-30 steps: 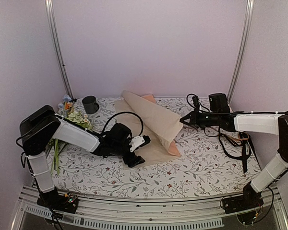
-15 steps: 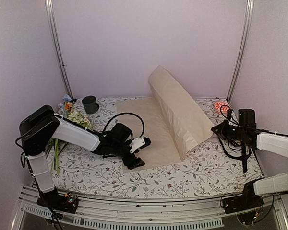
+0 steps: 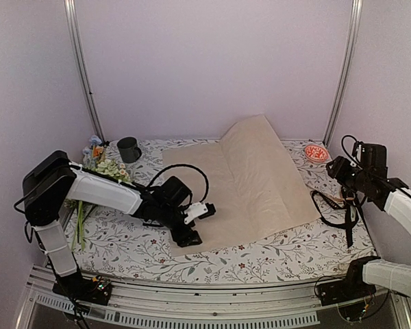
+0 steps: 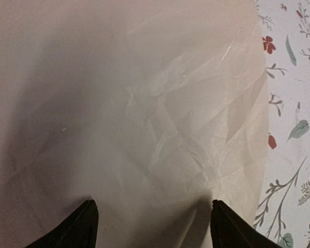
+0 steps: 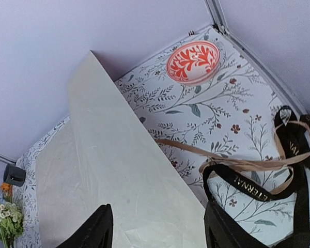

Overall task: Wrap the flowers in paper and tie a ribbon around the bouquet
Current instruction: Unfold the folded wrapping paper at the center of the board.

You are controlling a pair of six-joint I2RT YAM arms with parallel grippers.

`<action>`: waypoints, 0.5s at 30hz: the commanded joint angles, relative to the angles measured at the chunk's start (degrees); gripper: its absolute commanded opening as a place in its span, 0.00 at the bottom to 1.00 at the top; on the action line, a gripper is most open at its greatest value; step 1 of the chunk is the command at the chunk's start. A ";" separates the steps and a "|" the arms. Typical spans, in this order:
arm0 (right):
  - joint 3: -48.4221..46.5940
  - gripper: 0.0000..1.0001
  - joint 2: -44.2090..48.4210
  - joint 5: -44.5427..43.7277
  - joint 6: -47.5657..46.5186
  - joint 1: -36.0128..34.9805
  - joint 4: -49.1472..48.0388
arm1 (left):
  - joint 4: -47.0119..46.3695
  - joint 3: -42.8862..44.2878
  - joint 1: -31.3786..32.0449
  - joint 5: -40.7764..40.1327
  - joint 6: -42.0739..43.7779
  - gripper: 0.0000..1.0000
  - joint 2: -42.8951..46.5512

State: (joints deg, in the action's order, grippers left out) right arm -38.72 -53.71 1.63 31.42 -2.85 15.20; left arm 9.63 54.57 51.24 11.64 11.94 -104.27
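The flowers (image 3: 108,166) lie leftward of the left gripper (image 3: 190,225), far from the right gripper (image 3: 339,168); both stand released, grasping nothing.

Covered at centre by paper (image 3: 253,181): flat on near side, lifted at 1 o'clock into a slanted wall. Blocked from 9 to centre by L arm (image 3: 106,192), low over table cover (image 3: 260,257). Crowded at 10–11 w/ flowers (image 3: 106,166) + mug (image 3: 129,149). Blocked at 2 by red dish (image 3: 317,153), at 3–4 by ribbon (image 5: 243,187) tangled w/ tan cord (image 5: 183,146). Passable along 5–7 over bare cover, also above flat paper.
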 commanded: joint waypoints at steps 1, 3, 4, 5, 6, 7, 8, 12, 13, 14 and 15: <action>-4.32 0.54 -3.51 4.83 -7.23 0.12 1.36 | 10.62 2.07 0.70 -0.87 -1.56 0.75 -0.57; -5.30 0.45 -9.26 11.29 -9.36 -2.20 1.48 | 12.76 2.25 0.70 0.49 -1.75 0.75 -1.03; -6.03 0.42 -12.39 12.61 -10.27 -4.63 1.56 | 13.92 2.03 0.66 1.14 -1.63 0.75 -0.97; -7.19 0.42 -15.51 12.98 -11.17 -8.10 1.65 | 15.18 1.71 0.63 0.53 -1.38 0.75 -0.61; -8.88 0.42 -18.83 13.04 -13.01 -11.46 2.01 | 16.49 1.42 0.61 -0.93 -1.22 0.75 -0.14; -10.94 0.43 -22.12 13.09 -14.79 -15.03 2.62 | 17.81 1.16 0.38 -2.83 -1.28 0.75 0.40; -13.43 0.44 -25.87 13.30 -16.25 -17.79 3.65 | 19.15 1.00 -0.17 -4.43 -1.50 0.75 1.00; -23.08 0.44 -39.83 15.01 -21.84 -22.74 7.30 | 21.55 1.03 -4.99 -9.25 -4.22 0.75 4.01; -25.33 0.44 -43.21 13.91 -22.39 -23.15 8.14 | 21.31 1.00 -6.65 -10.41 -5.13 0.75 4.53; -27.55 0.44 -46.22 13.13 -23.14 -23.36 9.38 | 21.17 0.98 -8.41 -11.35 -5.90 0.75 4.78; -29.68 0.44 -49.22 11.20 -23.68 -23.55 10.44 | 21.07 1.06 -9.85 -11.95 -6.59 0.75 4.91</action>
State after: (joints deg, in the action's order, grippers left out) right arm -61.39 -94.89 14.79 13.45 -26.11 20.53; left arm 25.76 56.40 47.55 5.48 9.19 -101.12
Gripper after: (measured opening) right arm 0.439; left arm 0.754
